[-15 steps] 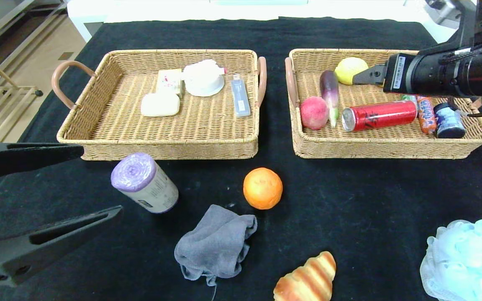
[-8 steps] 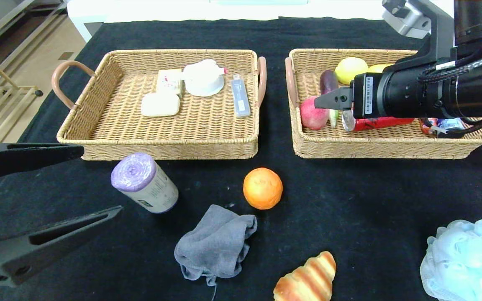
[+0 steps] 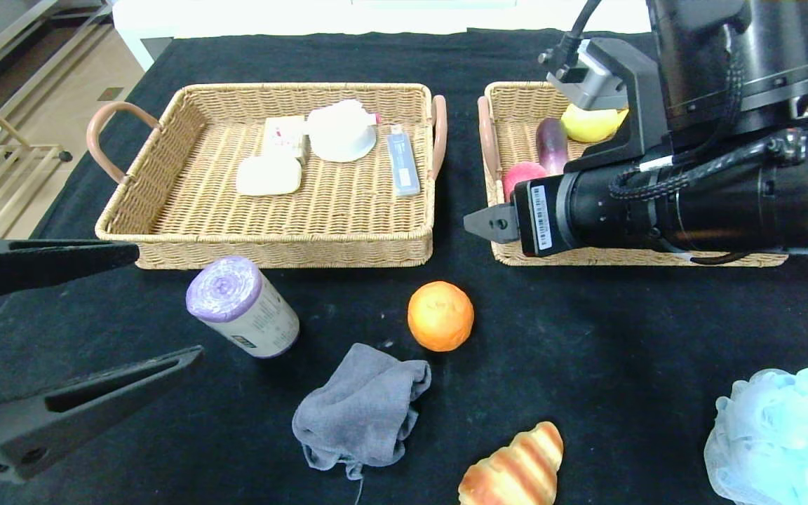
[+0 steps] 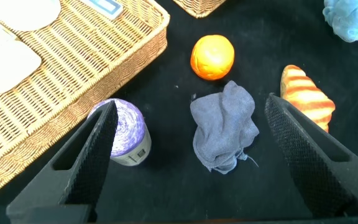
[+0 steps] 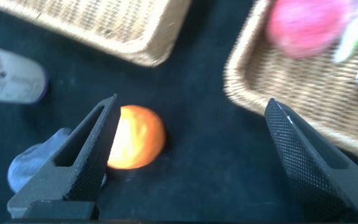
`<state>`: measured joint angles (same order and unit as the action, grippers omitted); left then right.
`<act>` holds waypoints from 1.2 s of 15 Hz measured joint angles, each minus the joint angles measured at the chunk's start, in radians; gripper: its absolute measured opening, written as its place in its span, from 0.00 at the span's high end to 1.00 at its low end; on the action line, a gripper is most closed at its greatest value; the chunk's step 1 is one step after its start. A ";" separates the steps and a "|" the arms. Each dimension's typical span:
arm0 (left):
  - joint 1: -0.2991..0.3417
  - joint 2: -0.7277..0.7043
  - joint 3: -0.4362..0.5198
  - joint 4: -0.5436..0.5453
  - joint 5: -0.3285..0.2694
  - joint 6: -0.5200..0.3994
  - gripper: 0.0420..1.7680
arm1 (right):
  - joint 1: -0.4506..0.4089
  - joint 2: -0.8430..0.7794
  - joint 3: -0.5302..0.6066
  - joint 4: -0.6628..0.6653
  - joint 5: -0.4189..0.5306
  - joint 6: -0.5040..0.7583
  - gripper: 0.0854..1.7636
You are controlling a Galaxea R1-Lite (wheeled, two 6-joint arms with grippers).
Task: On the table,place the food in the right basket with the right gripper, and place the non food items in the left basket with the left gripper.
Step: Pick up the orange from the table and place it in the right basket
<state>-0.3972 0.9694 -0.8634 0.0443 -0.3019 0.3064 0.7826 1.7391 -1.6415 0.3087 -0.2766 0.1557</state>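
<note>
Black tabletop [image 3: 586, 337] lies open between right tool [image 5: 191, 155] and orange [image 3: 440, 315].

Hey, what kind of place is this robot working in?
Probably a lab or test room set up for sorting practice: a table draped in black cloth, two wicker baskets, and bare flooring beside it.

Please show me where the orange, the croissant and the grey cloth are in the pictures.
orange [image 3: 440, 315], head view, middle of its peel.
croissant [image 3: 514, 471], head view, middle of its striped crust.
grey cloth [image 3: 362, 407], head view, centre of the crumpled fabric.
</note>
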 joint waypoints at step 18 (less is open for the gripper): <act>-0.022 -0.004 0.001 0.000 0.006 -0.001 0.03 | 0.131 0.179 0.026 -0.026 -0.097 0.035 0.03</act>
<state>-0.4189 0.9653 -0.8619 0.0443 -0.2962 0.3049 0.9136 1.9181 -1.6160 0.2832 -0.3732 0.1909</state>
